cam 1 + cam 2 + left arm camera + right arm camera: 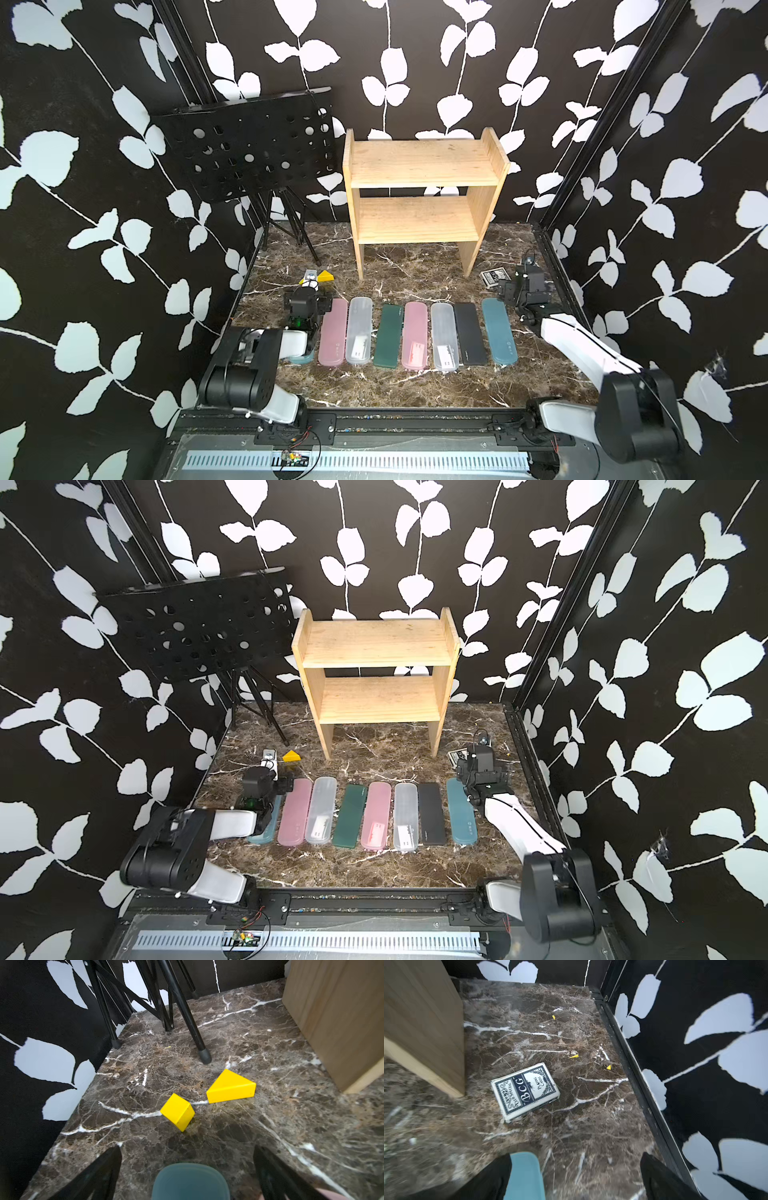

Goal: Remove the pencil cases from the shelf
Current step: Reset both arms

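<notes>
The shelf [419, 166] is bare; eight pencil cases [388, 334] lie in a row near the counter's [415, 384] front edge. The left end effector [188, 1148] and right end effector [576, 1154] are spread and empty, above the row's end cases. Judged best: raise both straight up so nothing drags a case.

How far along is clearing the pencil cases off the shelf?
It looks done: both tiers of the shelf are bare, and the pencil cases lie in a row on the table. The left gripper and right gripper are open and empty. Nothing seems left.
</notes>
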